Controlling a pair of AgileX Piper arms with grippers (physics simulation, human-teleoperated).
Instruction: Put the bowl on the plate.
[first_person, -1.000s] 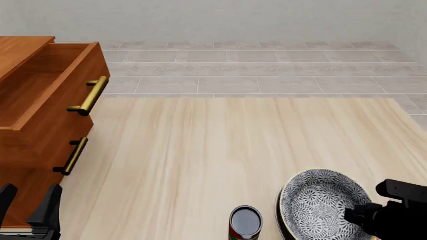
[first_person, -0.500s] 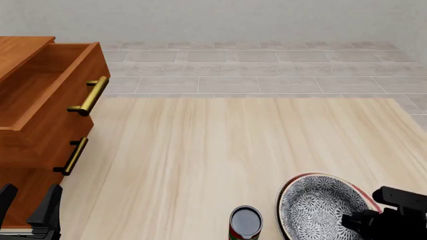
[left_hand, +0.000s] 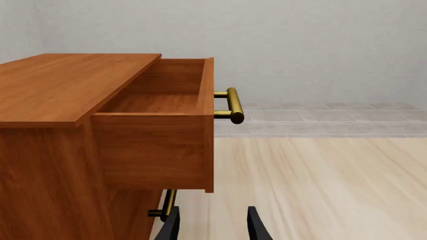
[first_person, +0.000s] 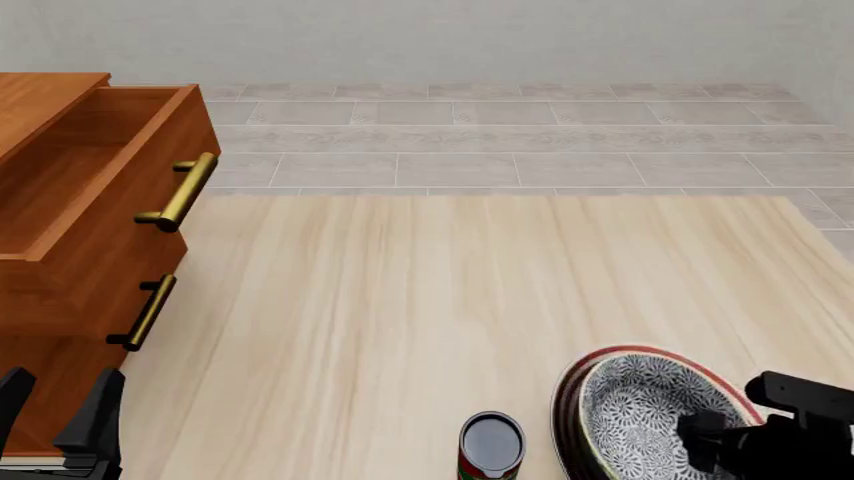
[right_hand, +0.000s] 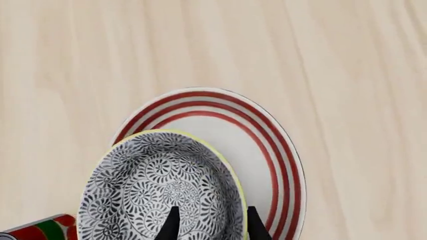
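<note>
The right end effector (right_hand: 208, 225) is open around the rim of the bowl (right_hand: 163, 187), which rests on the plate (right_hand: 267, 150), and should back away from it.

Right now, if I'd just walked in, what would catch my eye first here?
Probably the grey-and-white floral bowl at the near right of the table, sitting over a red-ringed white plate, with the right tool at its rim. A small dark can stands just left of it. On the far left, a wooden cabinet has its top drawer pulled open.
</note>
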